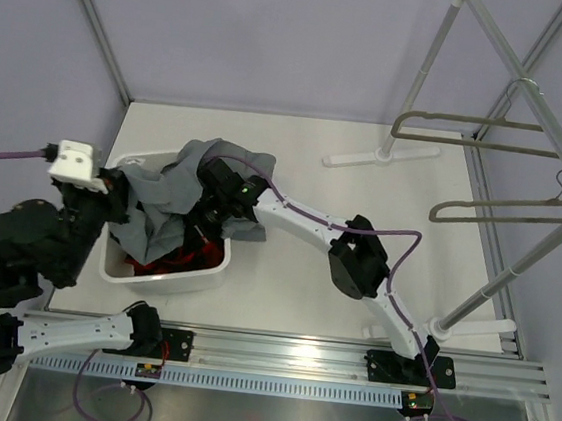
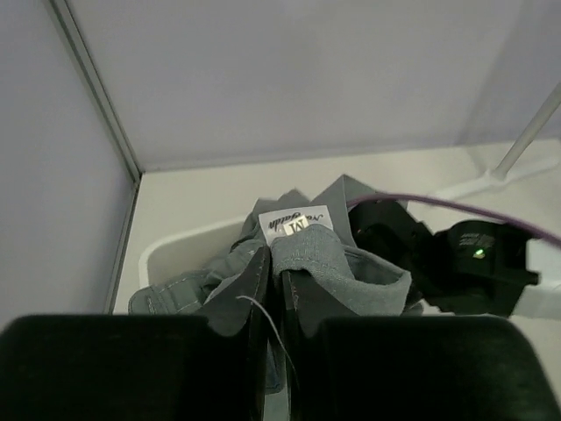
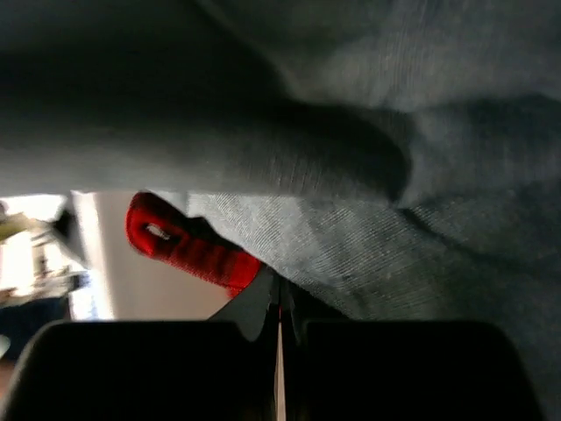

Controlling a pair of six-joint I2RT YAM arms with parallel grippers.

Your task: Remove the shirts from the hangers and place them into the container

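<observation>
The grey shirt (image 1: 167, 194) is heaped over the white container (image 1: 168, 281), and the red-and-black plaid shirt (image 1: 170, 259) lies inside beneath it. My left gripper (image 1: 126, 204) is high above the container's left side. In the left wrist view its fingers (image 2: 273, 263) stand almost together with grey cloth (image 2: 351, 263) pinched between them, the neck label just above. My right gripper (image 1: 206, 208) is buried in the grey heap. Its wrist view shows the jaws (image 3: 279, 285) shut, tips under grey cloth (image 3: 394, 219), a red plaid fold (image 3: 188, 250) beside them. Two bare hangers (image 1: 472, 118) (image 1: 508, 202) hang on the rack.
The white rack stands at the right, its sloping pole (image 1: 534, 96) above the hangers and a foot (image 1: 383, 153) on the table behind the container. The right arm reaches diagonally across the table's middle. A metal rail (image 1: 296, 358) runs along the near edge.
</observation>
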